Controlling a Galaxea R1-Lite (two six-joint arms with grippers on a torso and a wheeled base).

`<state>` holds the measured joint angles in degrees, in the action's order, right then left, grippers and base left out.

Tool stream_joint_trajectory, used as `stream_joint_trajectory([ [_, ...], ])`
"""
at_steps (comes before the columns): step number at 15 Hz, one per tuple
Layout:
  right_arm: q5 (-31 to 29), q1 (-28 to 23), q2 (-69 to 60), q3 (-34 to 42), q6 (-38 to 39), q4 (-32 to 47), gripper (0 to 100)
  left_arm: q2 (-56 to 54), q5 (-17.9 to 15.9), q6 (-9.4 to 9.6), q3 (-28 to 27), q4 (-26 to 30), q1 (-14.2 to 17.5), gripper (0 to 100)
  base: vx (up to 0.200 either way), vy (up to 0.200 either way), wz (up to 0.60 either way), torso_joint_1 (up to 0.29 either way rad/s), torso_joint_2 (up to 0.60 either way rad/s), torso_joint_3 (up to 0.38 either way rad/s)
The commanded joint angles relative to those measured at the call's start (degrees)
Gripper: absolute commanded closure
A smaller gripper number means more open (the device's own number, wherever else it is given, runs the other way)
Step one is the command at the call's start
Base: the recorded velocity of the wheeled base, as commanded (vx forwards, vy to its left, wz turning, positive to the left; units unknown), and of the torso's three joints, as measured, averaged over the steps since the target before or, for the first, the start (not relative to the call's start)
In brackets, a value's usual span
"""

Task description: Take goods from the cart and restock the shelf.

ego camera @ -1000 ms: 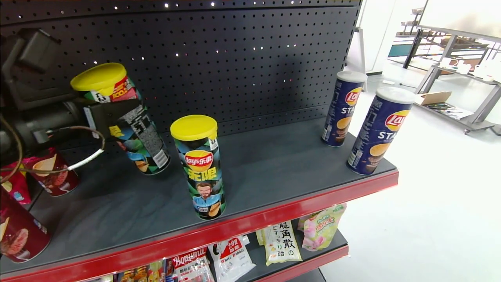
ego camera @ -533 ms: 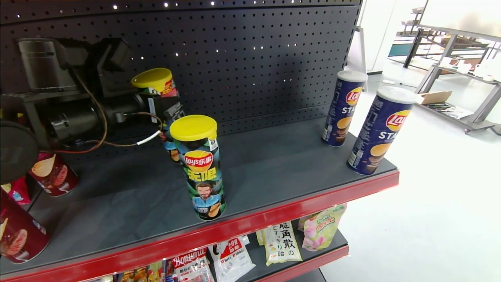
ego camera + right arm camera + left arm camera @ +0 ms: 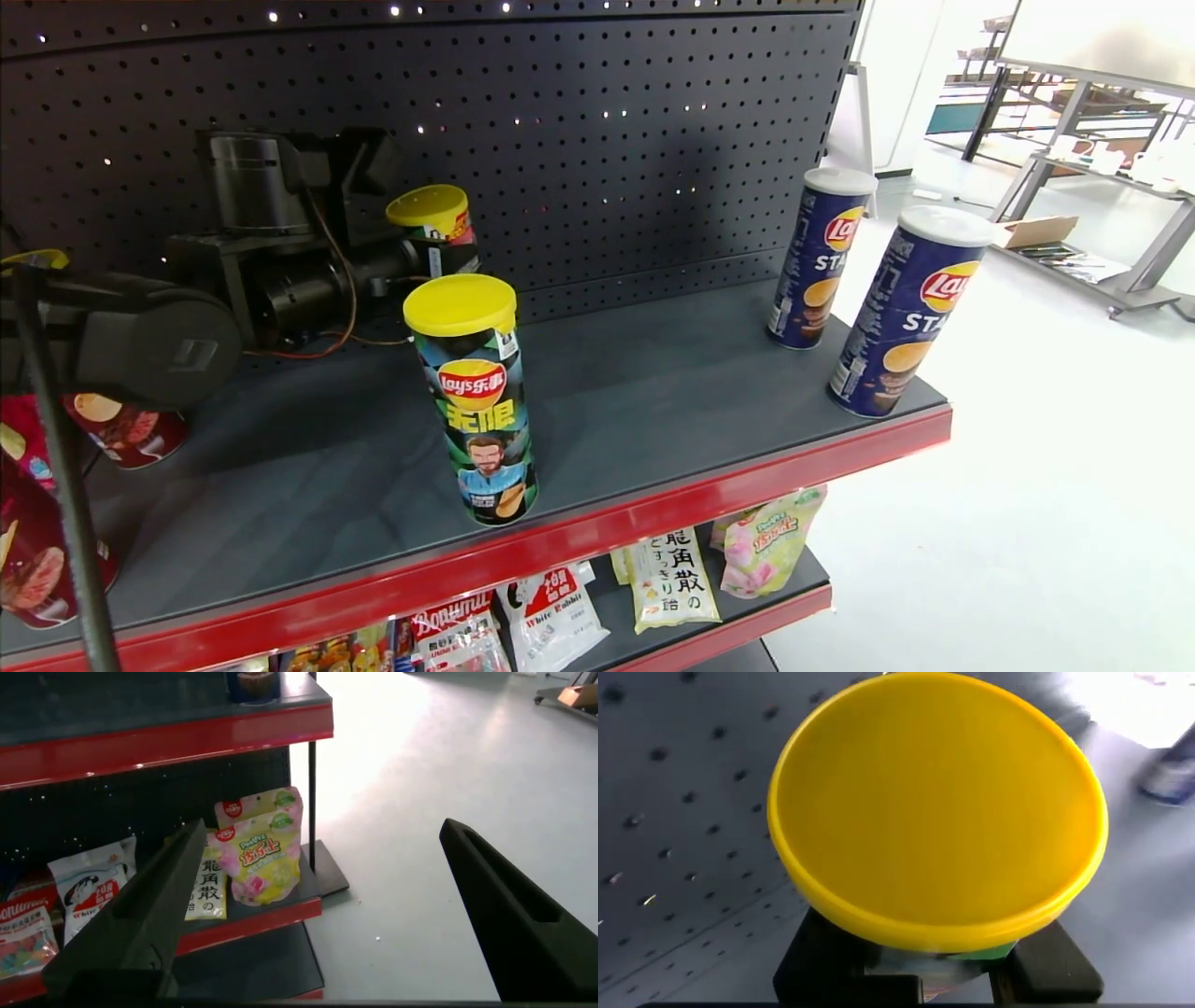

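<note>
Here in the head view, the left claw [image 3: 437,256] is shut tight on a can [image 3: 430,207] with a yellow lid. The can is at the back of the shelf [image 3: 653,392], close to the pegboard [image 3: 607,140] and right behind the front can [image 3: 474,401]. The front can hides its bottom, so I cannot tell if it touches the shelf. The front can stands up straight near the red edge. It has a yellow lid too, and a label with a red and yellow badge, yellow letters and a man's face. Two blue cans [image 3: 822,261] with pale lids stand at the right end, each with a chip picture. Red cans [image 3: 126,431] with chip pictures are at the left. Snack bags [image 3: 667,574] with writing sit one shelf down.

In the left wrist view, the can [image 3: 938,831] shows its lid up close. The claw's black fingers [image 3: 831,966] press its sides just under the lid.

In the right wrist view, the right claw [image 3: 327,919] is wide open and holds nothing. Past it, a pink and green bag [image 3: 262,854] and a white bag [image 3: 93,891] sit on a low shelf [image 3: 243,924].
</note>
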<state>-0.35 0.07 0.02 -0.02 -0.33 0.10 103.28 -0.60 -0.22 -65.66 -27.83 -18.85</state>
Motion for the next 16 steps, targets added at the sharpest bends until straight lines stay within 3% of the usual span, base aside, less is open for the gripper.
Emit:
stream_joint_trajectory([
  [1,0.0,0.0,0.0,-0.1,0.0,0.0,0,1.6,0.9,-0.04,-0.3,-0.1,-0.1,100,0.0,0.0,0.0,0.0,0.0,0.0],
  [4,0.0,0.0,0.0,0.0,0.0,0.0,0,2.2,0.9,-0.22,-0.6,-0.7,-0.5,100,0.0,0.0,0.0,0.0,0.0,0.0],
  [7,0.0,0.0,0.0,0.0,0.0,0.0,0,2.8,0.9,-2.33,-2.3,-0.8,-1.9,100,0.0,0.0,0.0,0.0,0.0,0.0],
  [12,0.0,0.0,0.0,0.0,0.0,0.0,0,3.9,1.1,-2.33,-3.1,-1.6,-2.2,100,0.0,0.0,0.0,0.0,0.0,0.0],
  [16,0.0,-0.1,0.0,0.0,0.0,0.0,0,4.7,3.8,-1.89,-3.2,-2.3,-2.6,100,0.0,0.0,0.0,0.0,0.0,0.0],
])
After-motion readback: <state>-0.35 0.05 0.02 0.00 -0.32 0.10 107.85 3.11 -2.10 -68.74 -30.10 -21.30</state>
